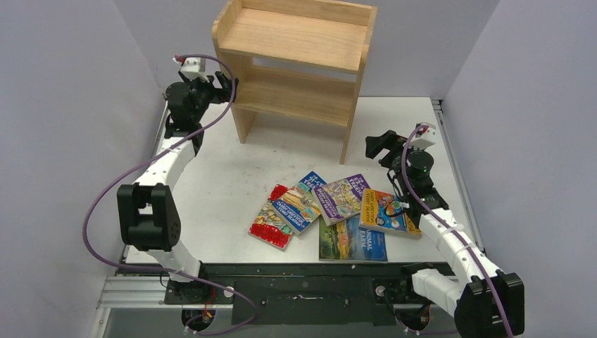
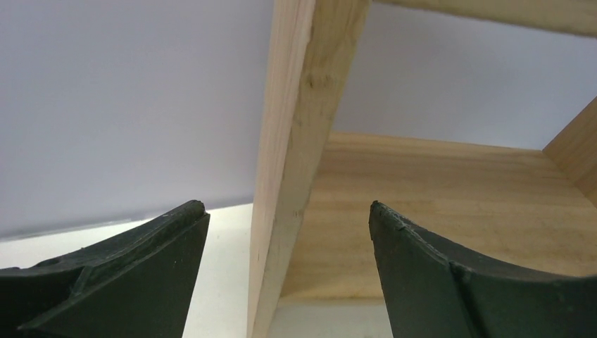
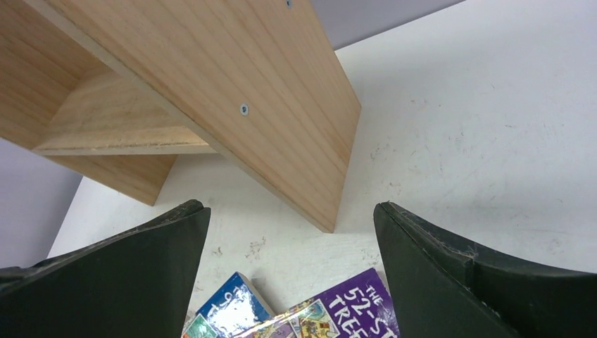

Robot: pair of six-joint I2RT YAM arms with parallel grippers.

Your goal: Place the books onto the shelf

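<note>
The table (image 1: 232, 176) carries the shelf (image 1: 303, 39) at the middle of its far edge, open side facing the arms and both boards bare. The books (image 1: 331, 211) lie flat in a loose overlapping fan close to the near edge, right of the middle. From left to right they are the red-bordered book (image 1: 269, 220), the blue book (image 1: 301, 201), the purple book (image 1: 345, 196) and the yellow-orange book (image 1: 386, 213), with Animal Farm (image 1: 352, 243) nearest the edge. None is on the shelf.

The right gripper (image 1: 378, 144) hangs to the right of the shelf's right foot, fingers spread wide and holding nothing. Its wrist view shows corners of the purple and blue books just below the fingertips, so the fan lies back toward that arm's base.

The left gripper (image 1: 227, 84) is toward the far left corner, its spread fingers either side of the shelf's left panel without touching it, well apart from every book.

The right arm is much the nearer. I judge the yellow-orange book, its long axis roughly along the near edge, the easiest first pick.
</note>
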